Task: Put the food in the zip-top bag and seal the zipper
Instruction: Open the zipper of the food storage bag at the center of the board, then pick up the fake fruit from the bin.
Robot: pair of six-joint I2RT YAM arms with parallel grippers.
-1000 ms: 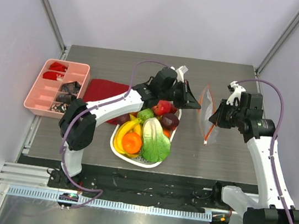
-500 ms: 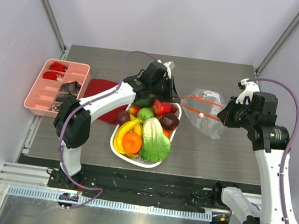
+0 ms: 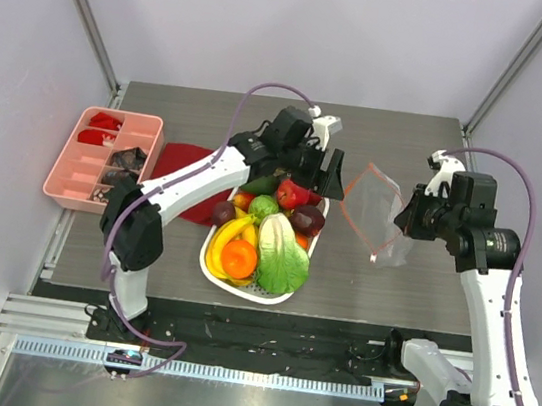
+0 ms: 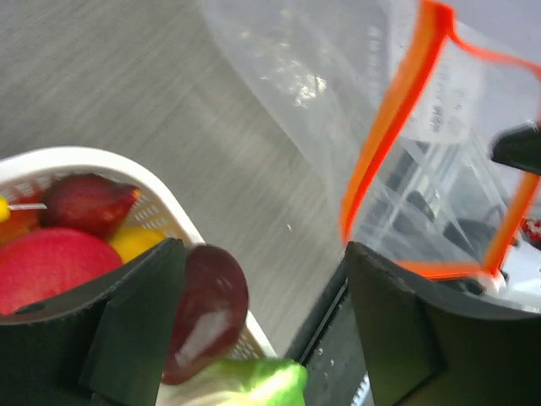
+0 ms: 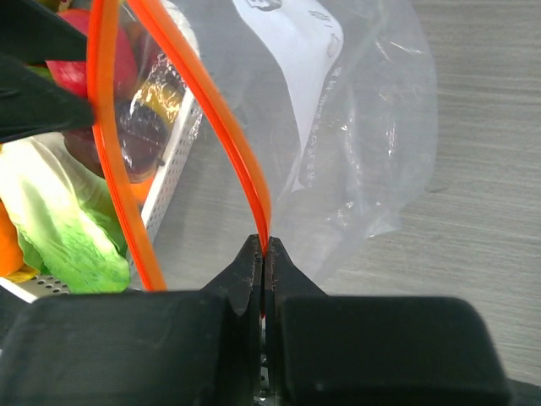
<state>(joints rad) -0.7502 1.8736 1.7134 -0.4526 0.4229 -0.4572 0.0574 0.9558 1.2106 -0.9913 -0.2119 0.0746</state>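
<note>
Nearest the arm bases sits the white basket [image 4: 76,159] with the food in it: the orange [image 3: 239,257], the bananas [image 3: 227,237], the cabbage [image 3: 282,255], and at its far end the apple [image 3: 292,194] and a dark purple piece [image 3: 308,218]. Nothing is inside the bag yet.

Just right of the basket, the bag [image 3: 370,205] is held up over the tabletop [image 3: 360,286] by the right claw [image 5: 263,249], which is clenched on the zipper [image 4: 390,127] at one side of the mouth. Half a second ago the bag was stretched out between the two claws. Now the left claw [image 4: 266,271] has let go and sits over the basket's far end, its fingers spread with nothing between them (the purple piece beside one finger lies in the basket below). The orange strip now stands as an open loop turned toward the basket, so the mouth looks parted, with only one side held. That probably frees the left arm to fetch the first piece of food, though a mouth held on one side may sag or fold when something is pushed in.

Farther back on the left lie the dark red cloth [image 3: 188,163] and the pink tray [image 3: 73,175], well apart from the bag
</note>
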